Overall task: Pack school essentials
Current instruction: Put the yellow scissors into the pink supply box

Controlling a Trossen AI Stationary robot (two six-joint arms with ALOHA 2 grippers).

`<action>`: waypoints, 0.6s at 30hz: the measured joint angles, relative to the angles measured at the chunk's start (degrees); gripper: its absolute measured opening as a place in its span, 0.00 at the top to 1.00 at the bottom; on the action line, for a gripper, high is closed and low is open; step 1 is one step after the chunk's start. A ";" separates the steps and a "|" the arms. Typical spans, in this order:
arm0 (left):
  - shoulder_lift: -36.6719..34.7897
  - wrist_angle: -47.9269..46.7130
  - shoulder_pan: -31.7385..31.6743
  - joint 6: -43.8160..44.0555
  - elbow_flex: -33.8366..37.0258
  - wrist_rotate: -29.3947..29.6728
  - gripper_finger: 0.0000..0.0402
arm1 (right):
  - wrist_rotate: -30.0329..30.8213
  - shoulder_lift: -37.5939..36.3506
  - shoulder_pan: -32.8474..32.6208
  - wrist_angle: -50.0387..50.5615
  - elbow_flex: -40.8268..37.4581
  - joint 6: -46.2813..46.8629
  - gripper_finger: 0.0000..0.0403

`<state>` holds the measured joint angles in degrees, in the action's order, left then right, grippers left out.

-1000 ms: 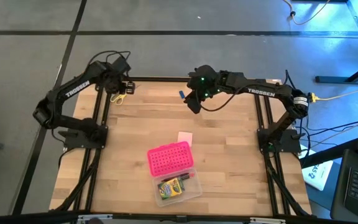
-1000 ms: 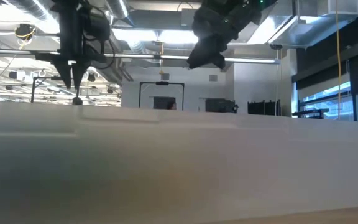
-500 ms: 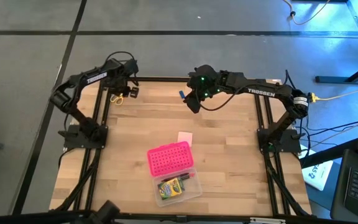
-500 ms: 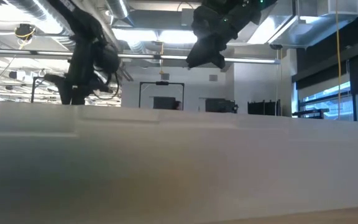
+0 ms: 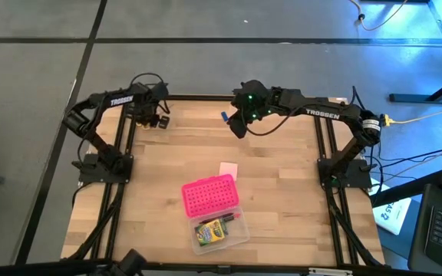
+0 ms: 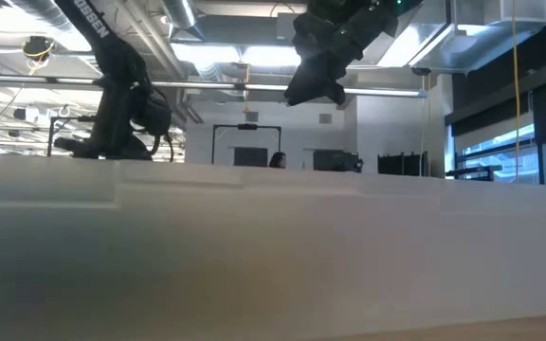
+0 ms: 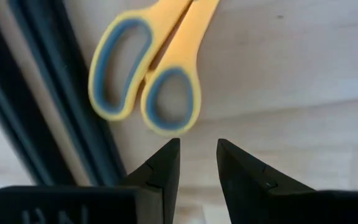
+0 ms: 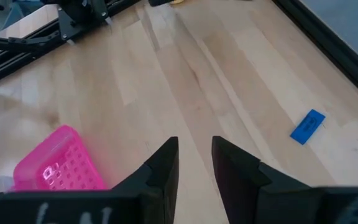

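Note:
The yellow-handled scissors (image 7: 145, 81) lie flat on the wood at the table's far left corner, beside the dark frame rail. My left gripper (image 7: 197, 149) hovers low just short of their handle loops, its fingers a narrow gap apart; in the high view my left gripper (image 5: 155, 117) covers them. My right gripper (image 5: 239, 127) hangs high over the far middle of the table, also narrowly open and holding nothing. The tiny blue piece (image 8: 307, 126) lies on the wood near the far edge. The pale pink pad (image 5: 228, 169) lies mid-table. The crayon box (image 5: 214, 229) lies in the case's clear half.
The bright pink dotted box (image 5: 209, 195) lies open near the table's middle, its clear half toward the near edge holding the crayon box and a red pen (image 5: 236, 216). Bare wood surrounds it. Dark frame rails (image 7: 36, 93) run along the table's left and right sides.
My left arm has folded in and its gripper has sunk toward the table's far left corner, shifting a little to the right until it stands over the scissors. The scissors have stayed where they were. My right arm has kept still.

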<state>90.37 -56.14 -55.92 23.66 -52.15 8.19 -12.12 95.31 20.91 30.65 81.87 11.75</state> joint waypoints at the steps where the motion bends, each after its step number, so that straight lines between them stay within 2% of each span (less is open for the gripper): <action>1: 0.00 1.40 0.00 -0.24 0.57 0.04 0.75 | 0.53 0.00 0.00 0.00 0.00 0.02 0.75; 9: -0.02 4.64 0.00 -0.35 1.15 2.73 0.75 | 1.99 0.00 0.00 -0.06 0.00 1.63 0.75; 18: -0.02 5.46 0.00 0.02 1.19 3.08 0.75 | 1.99 0.00 0.00 -0.05 0.00 1.70 0.75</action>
<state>90.35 -50.68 -55.92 23.67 -50.96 11.27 -10.13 95.31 20.91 30.60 81.87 13.45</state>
